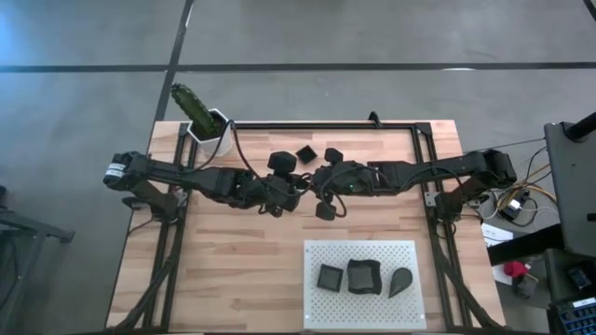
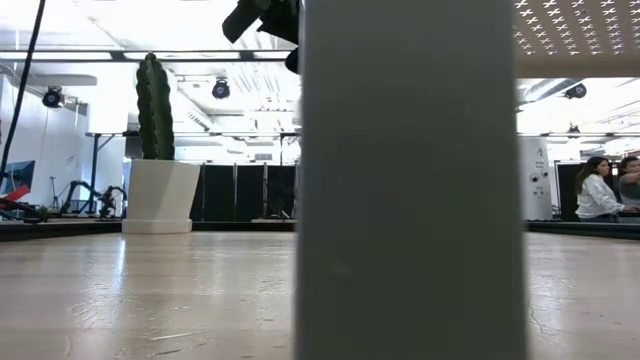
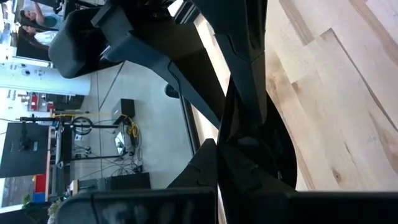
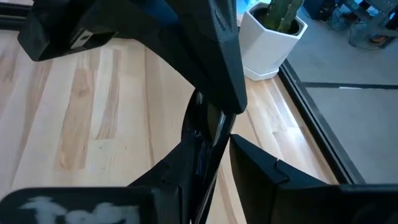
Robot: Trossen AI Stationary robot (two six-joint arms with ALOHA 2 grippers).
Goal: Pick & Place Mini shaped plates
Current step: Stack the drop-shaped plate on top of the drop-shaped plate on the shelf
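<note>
Plates (image 1: 362, 277): three sit on the white board (image 1: 410, 253); one waits near both claws, whose grip I cannot tell.

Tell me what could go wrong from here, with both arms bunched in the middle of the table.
1. The left gripper and right gripper sit very close together at mid-table; moving either one could make the arms collide.
2. A loose small plate lies just beyond the grippers; a sweep could knock it away.
3. The cactus pot stands beside the left arm at the table's far edge; swinging that arm back might tip it.
Three plates already rest on the white board.
</note>
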